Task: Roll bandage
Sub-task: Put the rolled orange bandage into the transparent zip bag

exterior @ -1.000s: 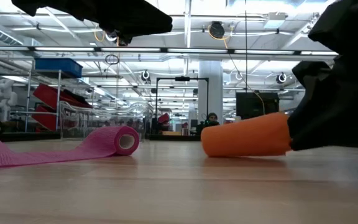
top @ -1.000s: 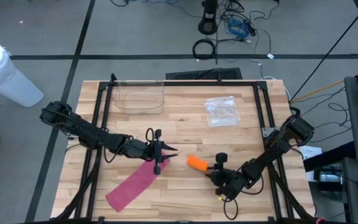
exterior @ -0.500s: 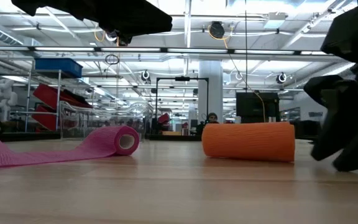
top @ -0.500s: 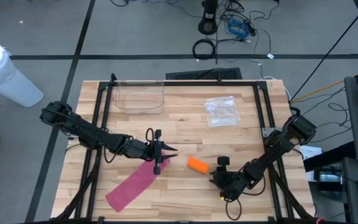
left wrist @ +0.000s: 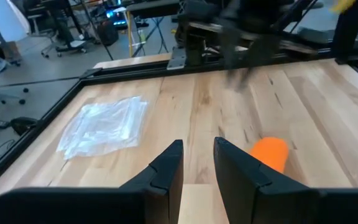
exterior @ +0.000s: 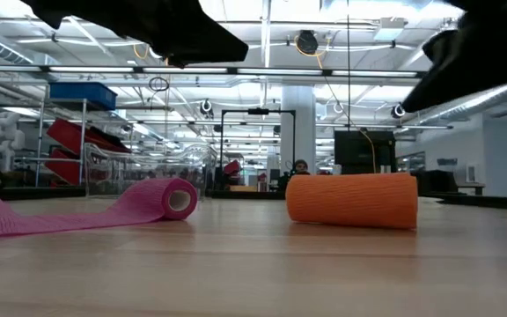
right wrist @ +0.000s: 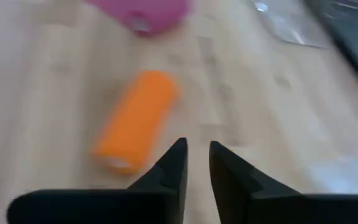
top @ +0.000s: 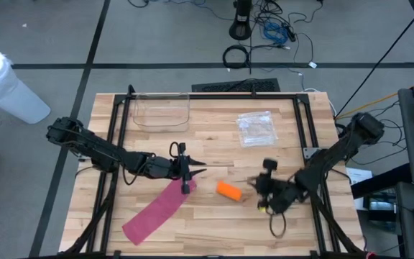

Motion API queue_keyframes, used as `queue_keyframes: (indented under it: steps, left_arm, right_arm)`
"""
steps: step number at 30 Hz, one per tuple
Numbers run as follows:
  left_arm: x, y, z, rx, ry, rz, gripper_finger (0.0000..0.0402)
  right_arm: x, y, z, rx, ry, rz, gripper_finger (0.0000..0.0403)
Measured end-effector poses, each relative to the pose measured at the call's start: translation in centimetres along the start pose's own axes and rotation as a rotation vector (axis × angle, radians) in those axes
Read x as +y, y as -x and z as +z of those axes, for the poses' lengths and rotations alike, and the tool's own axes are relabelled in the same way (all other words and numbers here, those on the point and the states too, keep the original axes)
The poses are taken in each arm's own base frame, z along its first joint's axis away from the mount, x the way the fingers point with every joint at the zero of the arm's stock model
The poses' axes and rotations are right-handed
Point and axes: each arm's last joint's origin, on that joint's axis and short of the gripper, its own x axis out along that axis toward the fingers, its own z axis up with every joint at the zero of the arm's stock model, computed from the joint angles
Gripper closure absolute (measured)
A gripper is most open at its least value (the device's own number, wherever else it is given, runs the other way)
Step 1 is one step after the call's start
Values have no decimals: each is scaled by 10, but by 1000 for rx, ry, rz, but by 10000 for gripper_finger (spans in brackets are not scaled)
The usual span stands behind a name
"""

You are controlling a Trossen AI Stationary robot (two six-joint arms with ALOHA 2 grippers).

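A pink bandage [top: 157,208] lies partly unrolled on the table. Its rolled end [exterior: 170,198] is toward the middle, and its flat tail [exterior: 25,218] runs to the near left. An orange bandage roll [top: 228,189] lies on its side to the right of it; it also shows in the low view [exterior: 352,200] and the right wrist view [right wrist: 135,118]. My left gripper [top: 192,173] hovers above the pink roll, fingers close together and empty [left wrist: 197,163]. My right gripper [top: 259,188] is raised just right of the orange roll, fingers close together and empty [right wrist: 196,163].
A clear plastic bag [top: 257,128] lies at the far right of the table and a clear container [top: 162,111] at the far left. The black frame rails [top: 117,144] run along both sides. Bare wood lies along the near edge [top: 221,230].
My right gripper has come off the orange roll, drawn back toward the table's right edge and risen clear of the table. The orange roll, tipped at first against the gripper, now lies level on the wood where it was.
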Motion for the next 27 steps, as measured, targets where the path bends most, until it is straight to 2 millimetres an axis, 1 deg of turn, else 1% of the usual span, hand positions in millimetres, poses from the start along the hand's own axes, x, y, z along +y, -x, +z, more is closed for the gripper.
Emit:
queue_keyframes:
  steps: [5, 8, 12, 15, 19, 23, 27]
  left_arm:
    - [3, -1, 0, 1, 14, 15, 306]
    - [7, -2, -2, 19, 113, 86, 306]
    - [14, -4, -6, 48, 199, 134, 306]
    - [21, -6, -11, 85, 219, 163, 306]
    - [27, -7, -16, 132, 222, 185, 306]
    - [30, -8, -17, 140, 222, 186, 306]
    - [33, -9, -17, 145, 219, 191, 306]
  right_arm:
    - [-55, -14, 14, 87, -90, -130, 370]
    - [-89, -25, 23, 99, -173, -207, 369]
    - [-135, -45, 30, 134, -369, -158, 356]
    - [-163, -63, 26, 177, -452, -139, 340]
    - [-196, -81, 15, 243, -406, -221, 314]
    - [-225, -97, 2, 311, -342, -186, 281]
    - [-252, -110, 4, 368, -226, -174, 247]
